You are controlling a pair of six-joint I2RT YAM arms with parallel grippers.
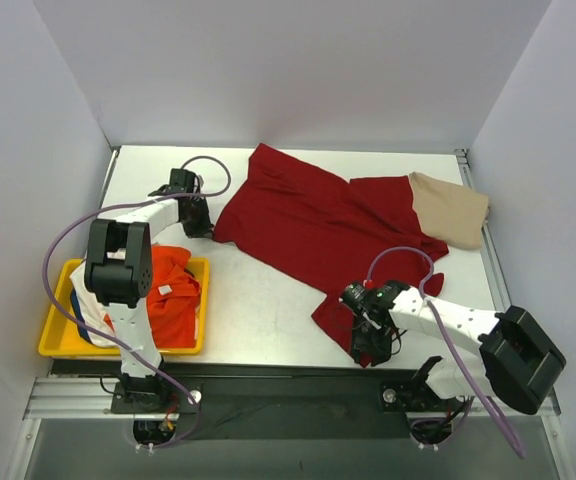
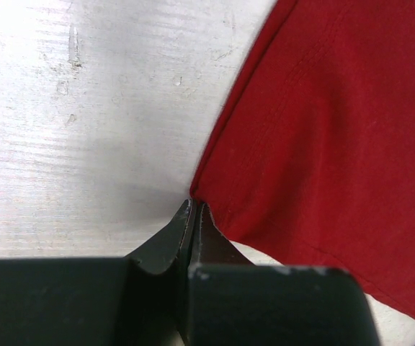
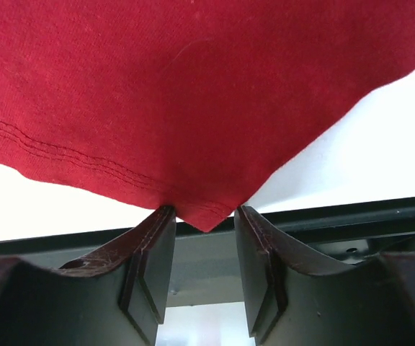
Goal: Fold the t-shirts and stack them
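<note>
Looking down from the top view, the dark red t-shirt (image 1: 318,225) lies spread and unfolded mid-table. A tan t-shirt (image 1: 453,208) lies folded at its far right, and an orange t-shirt (image 1: 173,285) and a white shirt (image 1: 86,300) are heaped in the yellow tray (image 1: 53,335). Only the tan one is folded, so the red one and those in the tray are left.

Left wrist view: the left gripper (image 2: 192,209) is pressed together on the red shirt's corner.

Right wrist view: the right gripper (image 3: 204,216) stands spread astride another corner, not pinching.

No writing is legible.

Open table (image 1: 258,300) between tray (image 1: 88,351) and shirt (image 1: 308,220)
</note>
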